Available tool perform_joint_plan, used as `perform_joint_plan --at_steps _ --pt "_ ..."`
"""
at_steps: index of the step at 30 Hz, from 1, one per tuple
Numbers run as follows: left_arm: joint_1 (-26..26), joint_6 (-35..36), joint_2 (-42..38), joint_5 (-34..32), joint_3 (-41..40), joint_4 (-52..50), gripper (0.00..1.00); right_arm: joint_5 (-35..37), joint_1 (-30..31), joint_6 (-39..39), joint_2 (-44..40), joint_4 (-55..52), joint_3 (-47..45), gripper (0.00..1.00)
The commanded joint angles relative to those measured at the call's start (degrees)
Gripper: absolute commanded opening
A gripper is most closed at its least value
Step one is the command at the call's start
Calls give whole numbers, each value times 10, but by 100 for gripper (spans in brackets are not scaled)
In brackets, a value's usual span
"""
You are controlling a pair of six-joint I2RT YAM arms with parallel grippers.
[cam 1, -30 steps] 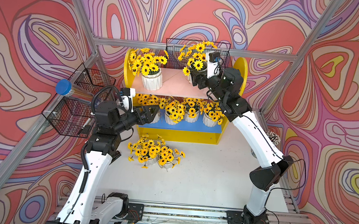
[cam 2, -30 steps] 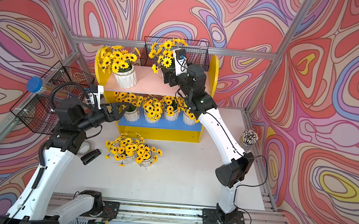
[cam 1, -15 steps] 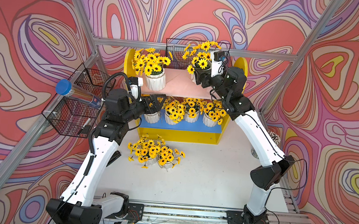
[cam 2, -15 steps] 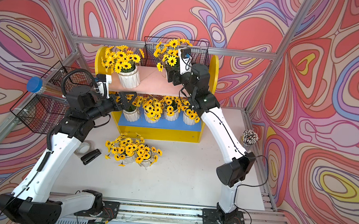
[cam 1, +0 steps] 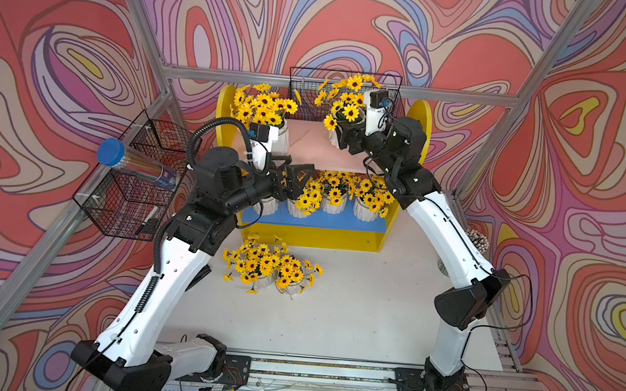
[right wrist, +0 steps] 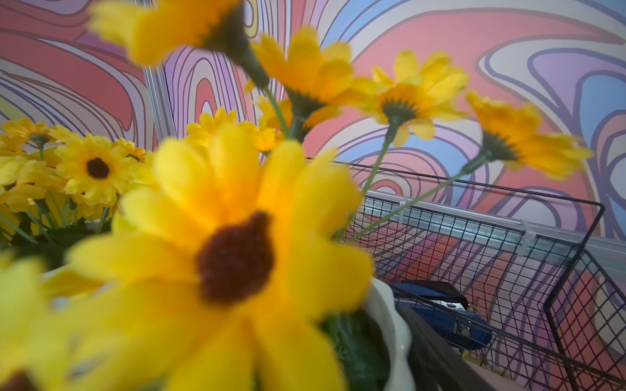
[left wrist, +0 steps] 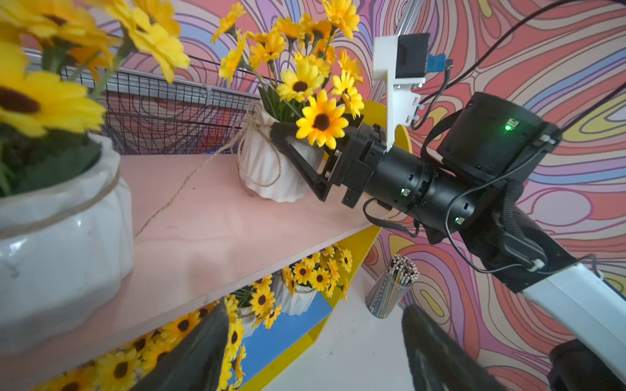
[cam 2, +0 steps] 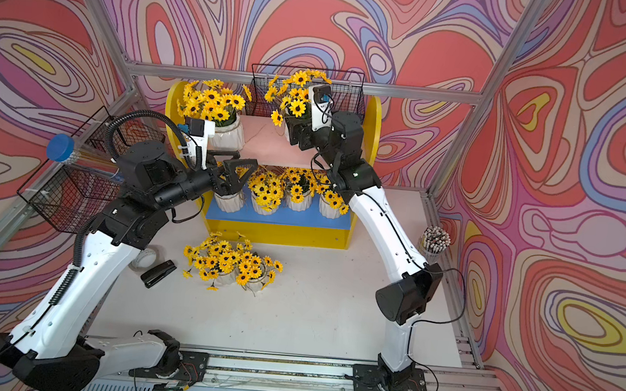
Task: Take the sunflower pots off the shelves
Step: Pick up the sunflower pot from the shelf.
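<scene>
The shelves (cam 1: pixel 314 227) carry sunflower pots on both boards. On the pink upper board (left wrist: pixel 210 216), one sunflower pot (cam 1: pixel 276 135) stands at the left. My right gripper (cam 1: pixel 338 135) is shut on the right-hand pot (left wrist: pixel 267 169), with one of its fingers (left wrist: pixel 298 159) flat against the pot's side. That pot's rim (right wrist: pixel 389 321) shows behind blurred blooms. Several pots (cam 1: pixel 332 202) line the blue lower board. Two more (cam 1: pixel 270 270) sit on the table in front. My left gripper (cam 1: pixel 294 175) hangs open at the pink board's front edge, above the lower left pot (cam 2: pixel 229 200), with nothing between its fingers (left wrist: pixel 203 345).
A black wire basket (cam 1: pixel 130 188) on the left frame holds a blue-capped clear tube (cam 1: pixel 132 161). Another basket (cam 1: pixel 393 95) hangs behind the shelves with a blue thing (right wrist: pixel 440 315) inside. A cup of pencils (cam 2: pixel 433 242) stands at the right wall. A black stapler (cam 2: pixel 157 273) lies by the left arm.
My left arm has lifted and swung right, bringing its gripper from the lower left pot up to the pink board's edge. The right gripper has shifted only slightly with its pot.
</scene>
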Motion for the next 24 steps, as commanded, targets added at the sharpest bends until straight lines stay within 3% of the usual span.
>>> perform_joint_plan --at_steps 1,13,24 --pt "0 52 41 -23 17 -2 82 -10 -4 9 -5 46 8 0" --pt "-1 10 78 -37 -21 145 85 -20 -4 12 -40 69 -55 0" --pt "-1 -6 107 -126 -39 215 88 -19 -4 17 -94 102 -124 0"
